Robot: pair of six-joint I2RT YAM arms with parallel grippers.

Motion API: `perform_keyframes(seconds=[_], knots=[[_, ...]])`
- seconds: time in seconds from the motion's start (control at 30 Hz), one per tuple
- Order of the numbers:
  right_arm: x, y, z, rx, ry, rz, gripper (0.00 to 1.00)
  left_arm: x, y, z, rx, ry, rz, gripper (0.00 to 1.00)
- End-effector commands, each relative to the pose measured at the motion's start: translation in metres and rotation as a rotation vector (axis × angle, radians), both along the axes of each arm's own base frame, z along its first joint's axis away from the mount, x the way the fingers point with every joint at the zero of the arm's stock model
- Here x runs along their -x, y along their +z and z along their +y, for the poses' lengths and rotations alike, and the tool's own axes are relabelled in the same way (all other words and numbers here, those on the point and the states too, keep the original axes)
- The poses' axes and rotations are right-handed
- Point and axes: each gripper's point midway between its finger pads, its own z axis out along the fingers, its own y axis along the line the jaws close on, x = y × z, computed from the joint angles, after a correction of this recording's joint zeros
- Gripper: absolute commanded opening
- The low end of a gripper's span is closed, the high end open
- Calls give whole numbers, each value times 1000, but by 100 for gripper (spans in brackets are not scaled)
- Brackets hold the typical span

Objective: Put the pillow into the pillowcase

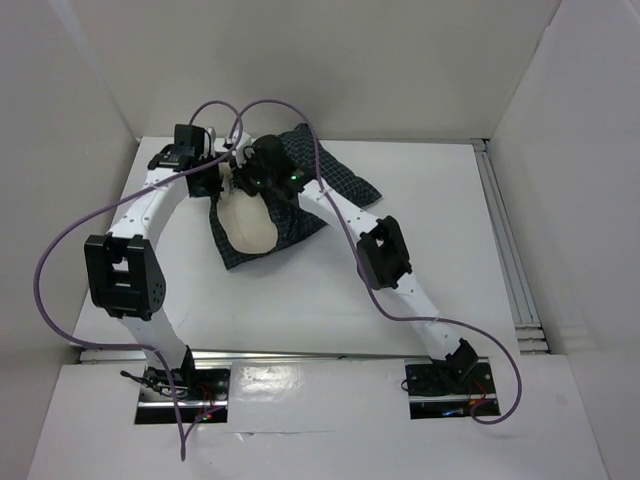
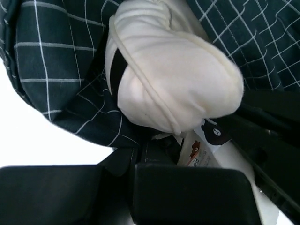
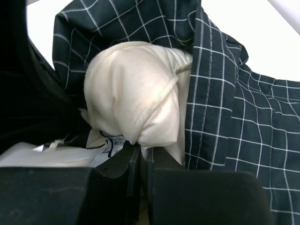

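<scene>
Nearest me on the white table [image 1: 430, 270], the plump cream fabric pillow [image 1: 250, 226] lies partly bared, its near end sitting on the floppy dark green-black pillowcase with a fine white grid [image 1: 335, 185]. At the pillow's far end, my right gripper [image 3: 140, 157] is pinched tight on a cream corner. Just left of that, my left gripper [image 2: 134, 164] is closed on the checked hem. Beyond the pillow, the remaining cloth spreads away to the right.

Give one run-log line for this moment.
cream fabric pillow partly inside dark checked cloth pillowcase | left fingers shut on pillowcase | right fingers shut on pillow
</scene>
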Motion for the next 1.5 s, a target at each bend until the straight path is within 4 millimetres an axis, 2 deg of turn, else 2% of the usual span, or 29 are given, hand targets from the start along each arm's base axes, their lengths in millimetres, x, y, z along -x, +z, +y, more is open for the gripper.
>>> perform_keyframes(seconds=[0.0,0.03,0.07,0.1,0.17,0.2,0.23,0.27,0.3,0.33,0.4,0.43,0.47,0.57,0.63,0.73,0.83,0.87,0.9,0.97,1.13,1.17,1.2,1.27,1.33,1.37,1.4,1.43,1.47], knots=[[136,-251,-98,635,78,552,0,-23,274,-58,121,-189,-752,0],[139,-249,-102,652,79,569,0,-25,269,-56,102,-179,-677,0],[145,-250,-101,642,84,597,0,-33,279,-52,91,-175,-672,0],[154,-253,-102,662,94,611,0,-49,309,-56,99,-188,-726,0],[170,-260,-106,724,103,622,0,-51,315,-66,125,-234,-712,0],[168,-256,-101,731,98,598,0,-51,317,-71,165,-271,-712,0],[176,-256,-100,741,114,611,0,-45,326,-79,188,-317,-744,0],[174,-254,-98,737,123,598,0,-35,318,-85,226,-345,-709,0],[175,-253,-97,731,129,604,0,-36,289,-98,284,-396,-654,0],[174,-257,-101,729,127,619,0,-14,304,-100,294,-427,-694,0],[173,-255,-96,715,134,620,0,-6,281,-101,311,-428,-654,0],[168,-255,-98,712,126,623,0,5,279,-106,316,-477,-650,0],[167,-252,-96,706,126,617,0,24,291,-110,314,-508,-678,0],[155,-251,-95,657,126,642,0,52,295,-120,313,-609,-691,0],[155,-253,-92,645,135,648,0,72,314,-121,309,-626,-740,0],[156,-250,-93,644,135,647,0,87,338,-119,294,-636,-786,0],[158,-252,-94,650,160,643,0,85,345,-112,278,-583,-799,6],[162,-255,-96,650,177,655,1,82,340,-111,276,-572,-786,14],[158,-243,-87,611,196,628,4,81,334,-111,278,-571,-772,20],[167,-234,-75,538,264,650,9,66,298,-117,314,-568,-677,40],[163,-219,-59,485,287,593,19,36,218,-116,326,-502,-469,46],[159,-213,-56,475,266,583,28,34,210,-114,330,-481,-439,44],[158,-212,-54,464,258,581,28,32,200,-113,326,-468,-409,42],[153,-213,-57,450,218,611,33,31,186,-110,323,-439,-375,42],[141,-193,-57,391,200,609,40,37,186,-105,311,-412,-392,42],[139,-195,-66,385,182,638,45,39,188,-102,319,-374,-399,44],[133,-187,-65,349,188,620,48,39,193,-97,319,-352,-425,47],[129,-159,-60,293,210,596,52,46,203,-90,319,-330,-449,49],[128,-156,-69,278,198,622,57,47,201,-86,311,-300,-454,52]])
